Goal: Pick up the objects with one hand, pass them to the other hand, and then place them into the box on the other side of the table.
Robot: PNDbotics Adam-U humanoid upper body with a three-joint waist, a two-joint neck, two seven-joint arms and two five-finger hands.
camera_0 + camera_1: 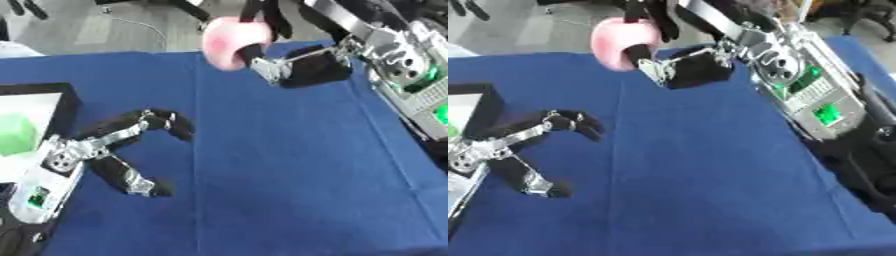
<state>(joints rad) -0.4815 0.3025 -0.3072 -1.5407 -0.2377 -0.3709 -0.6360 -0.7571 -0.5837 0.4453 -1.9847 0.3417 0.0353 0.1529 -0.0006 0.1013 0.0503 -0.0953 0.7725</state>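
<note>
My right hand (297, 65) comes in from the upper right and is shut on a pink rounded object (232, 41), held above the far middle of the blue table (289, 165). Its thumb crosses the front of the pink thing. My left hand (114, 150) hovers low at the left, open, with curved fingers and thumb spread apart and nothing between them. A box (61, 100) with a black rim and white inside stands at the left edge, and a green object (16, 134) lies in it.
The right forearm (798, 75), silver with green lights, runs along the table's right edge. Grey floor with a white cable lies beyond the far edge.
</note>
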